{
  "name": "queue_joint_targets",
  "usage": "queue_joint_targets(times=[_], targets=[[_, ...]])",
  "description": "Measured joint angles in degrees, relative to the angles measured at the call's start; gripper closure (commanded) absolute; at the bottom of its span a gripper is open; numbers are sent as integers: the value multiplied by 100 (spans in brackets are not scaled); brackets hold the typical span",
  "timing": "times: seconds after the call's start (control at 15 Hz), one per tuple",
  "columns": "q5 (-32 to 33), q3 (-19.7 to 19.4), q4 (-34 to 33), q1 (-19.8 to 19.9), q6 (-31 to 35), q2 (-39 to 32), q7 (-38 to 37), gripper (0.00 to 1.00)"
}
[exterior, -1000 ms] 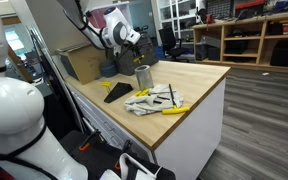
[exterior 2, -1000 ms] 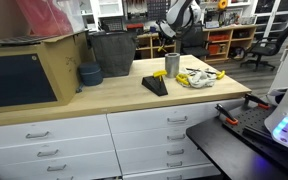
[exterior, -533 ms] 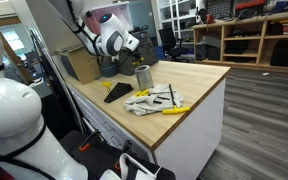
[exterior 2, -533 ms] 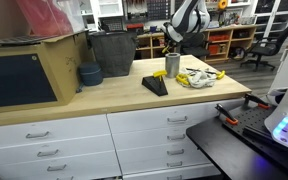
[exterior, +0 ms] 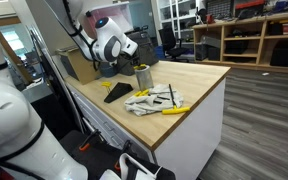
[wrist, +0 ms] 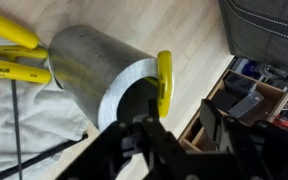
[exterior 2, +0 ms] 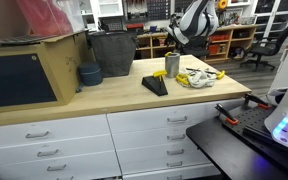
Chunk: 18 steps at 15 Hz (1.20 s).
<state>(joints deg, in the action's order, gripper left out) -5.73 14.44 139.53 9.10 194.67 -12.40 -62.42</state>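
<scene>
Its arm swung lower than a second ago, the gripper (wrist: 189, 150) now hangs spread and empty just above the metal cup (exterior: 142, 75), upright on the wooden counter (exterior: 199, 75) beside a white cloth (exterior: 149, 100), while the wrist view shows a yellow handle (wrist: 164, 85) at its rim.

The arm (exterior: 82, 22) comes down from above and behind the jaws, and bends at the bulky white wrist (exterior: 108, 44). From there the gripper (exterior: 135, 61) slants forward and down, its tips lowest. In the wrist view its two dark fingers (wrist: 152, 145) stand apart, with a clear gap between them. The jaws are partly spread, not fully wide.
</scene>
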Motion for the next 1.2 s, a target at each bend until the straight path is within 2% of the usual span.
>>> queue_joint_targets(times=[0.13,0.2,0.4,0.53,0.6,0.73,0.93,1.07,1.2], targets=[[207,254,186,321,127,32,-42,5],[325,364,267,466,187,42,-96,1],[735,731,455,920,164,91,-294,0],[1154,1179,494,1357,-238,176,-584,0],[1380,1518,477,1646,-604,226,-731,0],[1539,2468,331,2331,-1465,242,-758,0],[778,3798,-43,3213,-2879,276,162,0],[339,4248,-246,3614,-3812,472,897,0],[169,4410,-468,3874,-4710,784,1505,0]])
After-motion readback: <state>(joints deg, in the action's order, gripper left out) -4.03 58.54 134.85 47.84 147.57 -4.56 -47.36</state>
